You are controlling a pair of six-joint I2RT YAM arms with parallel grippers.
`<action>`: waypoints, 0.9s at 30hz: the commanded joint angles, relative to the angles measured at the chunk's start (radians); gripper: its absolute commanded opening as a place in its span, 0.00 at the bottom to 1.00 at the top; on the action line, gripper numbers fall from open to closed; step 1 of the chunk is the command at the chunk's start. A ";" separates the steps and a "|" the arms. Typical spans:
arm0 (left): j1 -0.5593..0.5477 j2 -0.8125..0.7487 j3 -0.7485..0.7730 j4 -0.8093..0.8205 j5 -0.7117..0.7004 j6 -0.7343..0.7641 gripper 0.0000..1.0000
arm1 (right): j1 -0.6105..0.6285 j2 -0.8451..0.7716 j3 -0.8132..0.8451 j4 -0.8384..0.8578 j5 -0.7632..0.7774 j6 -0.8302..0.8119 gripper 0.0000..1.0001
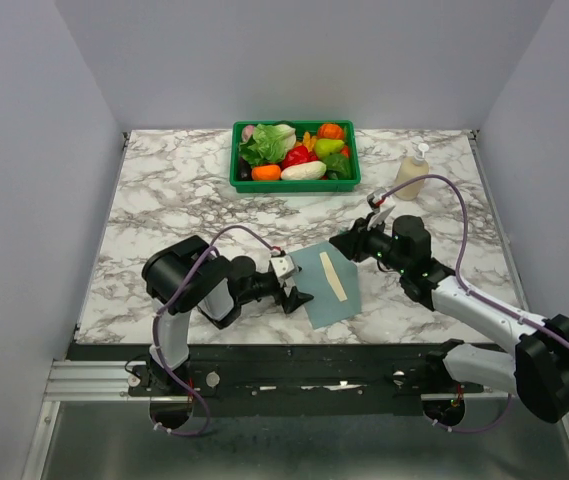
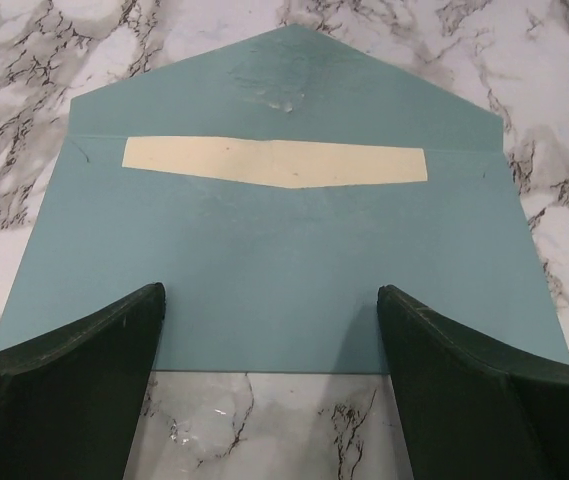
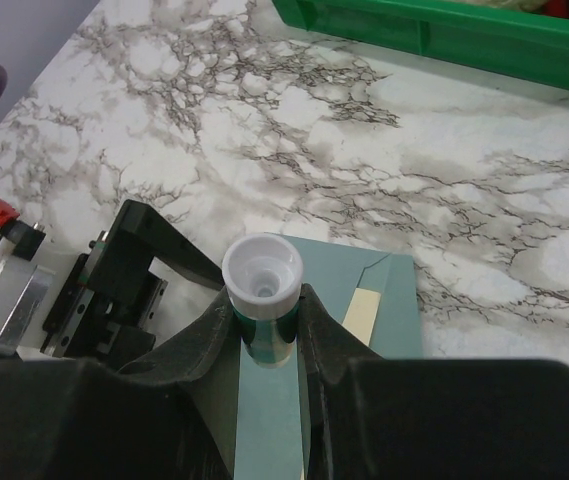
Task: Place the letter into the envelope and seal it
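Observation:
The teal envelope [image 1: 326, 290] [image 2: 284, 270] lies flat near the table's front, its pointed flap [image 2: 284, 85] open. The cream letter [image 1: 333, 275] [image 2: 274, 163] [image 3: 362, 312] sits inside, showing only as a strip at the mouth. My left gripper [image 1: 297, 283] [image 2: 271, 292] stands open at the envelope's closed edge, with a finger on each side of that edge's middle and nothing between them. Over the envelope [image 3: 339, 275], my right gripper [image 1: 349, 243] [image 3: 269, 300] is shut on a small green glue stick [image 3: 262, 275] with a white end.
A green crate [image 1: 294, 185] [image 3: 444, 30] full of toy vegetables stands at the back middle. A pale bottle [image 1: 412, 173] stands to its right. The table's black front rail [image 1: 294, 352] runs just below the envelope.

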 commanded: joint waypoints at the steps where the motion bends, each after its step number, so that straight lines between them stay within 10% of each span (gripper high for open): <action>1: 0.026 0.063 -0.016 0.312 0.080 -0.117 0.95 | 0.002 -0.026 0.010 -0.024 0.032 0.004 0.01; 27: -0.017 0.038 -0.126 0.167 -0.273 0.051 0.93 | 0.003 -0.006 0.018 -0.047 0.036 -0.022 0.01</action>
